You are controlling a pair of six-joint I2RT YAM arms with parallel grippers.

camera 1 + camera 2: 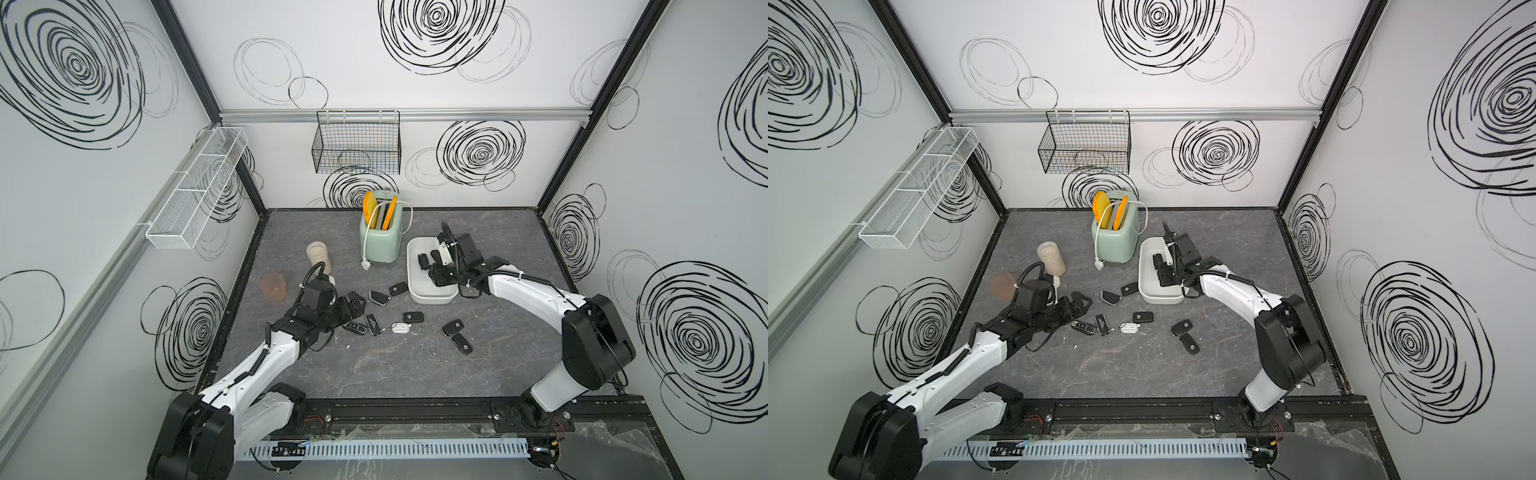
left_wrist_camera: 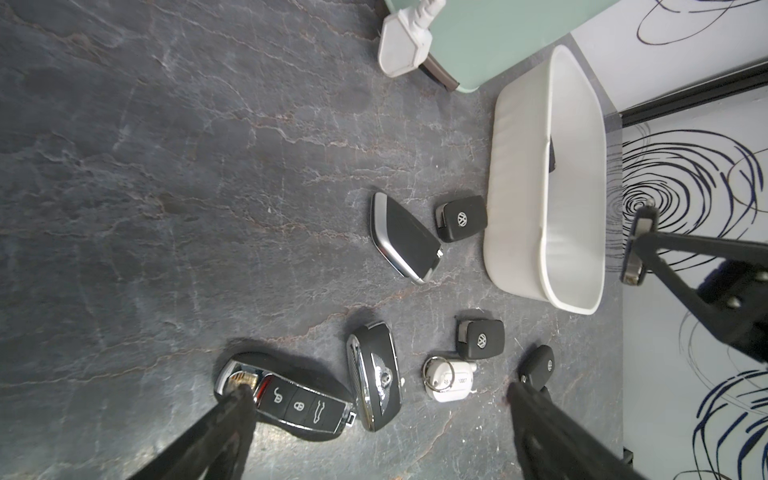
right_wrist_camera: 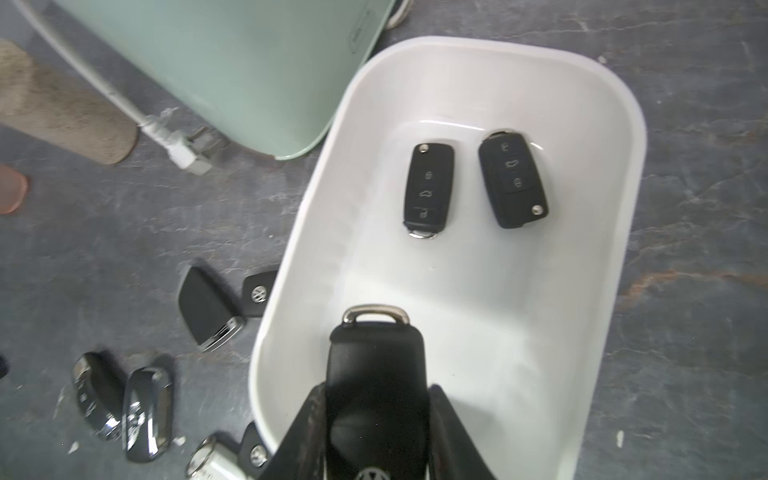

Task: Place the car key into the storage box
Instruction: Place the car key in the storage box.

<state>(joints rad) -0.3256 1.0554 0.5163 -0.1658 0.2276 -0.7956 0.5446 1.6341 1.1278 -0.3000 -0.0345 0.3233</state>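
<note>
Over the near end of the box point(image 3: 498, 75), which sits on the tabletop point(image 2: 166, 166) just right of the toaster point(image 3: 232, 75), the right claw point(image 3: 376, 399) is clamped on a black key point(image 3: 376, 357). It holds the key by its logo end, one finger against each long side. The key's long axis runs along the box's own long axis. Its metal ring end points away from the claw toward the far end, where two keys point(image 3: 428, 189) already lie side by side on the floor. White floor shows bare between them and the held key, so a drop from here should land clear of both, though its height above the floor is hard to judge. The coming move looks like a plain release: the key is already inside the rim's outline, so the fingers need only part, perhaps after a small dip. The right arm is the one placed for this. The left claw point(image 2: 380, 392) is well apart to the left with its fingers spread wide and gripping nothing. It hangs low over the loose keys point(image 2: 376, 376) scattered near and left of the box. One fingertip is at the end of a chrome-edged fob point(image 2: 299, 405), and whether it touches I cannot tell.
</note>
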